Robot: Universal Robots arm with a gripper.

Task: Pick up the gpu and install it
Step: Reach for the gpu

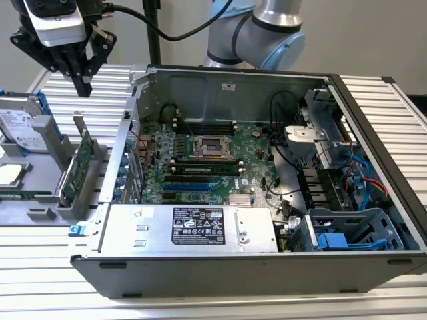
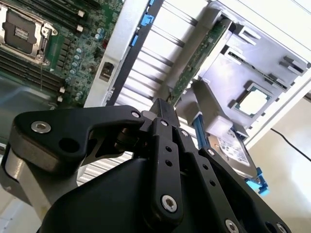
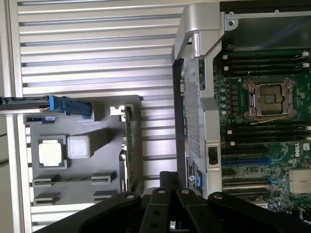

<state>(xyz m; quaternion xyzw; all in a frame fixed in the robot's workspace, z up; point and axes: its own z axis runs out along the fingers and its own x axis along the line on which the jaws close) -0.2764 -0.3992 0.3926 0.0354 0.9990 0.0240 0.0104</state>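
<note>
The gpu (image 1: 75,165) stands on edge in a slot of the grey holder tray (image 1: 40,203), at the exterior view's left, beside the open computer case. It is a thin green card, seen edge-on in both wrist views (image 3: 129,145) (image 2: 195,63). My gripper (image 1: 84,85) hangs well above the tray and a little behind the card, touching nothing. Its black fingers (image 3: 169,177) (image 2: 163,104) are pressed together, shut and holding nothing. Inside the case lies the large green motherboard (image 1: 200,157), with blue expansion slots (image 1: 193,181) near its front.
The case's metal side wall (image 1: 127,137) rises between the tray and the motherboard. A hard drive (image 1: 23,130) and a processor chip (image 1: 9,175) also sit in the tray. A silver power supply (image 1: 193,227) fills the case front, with drive cages and cables (image 1: 347,167) at the right.
</note>
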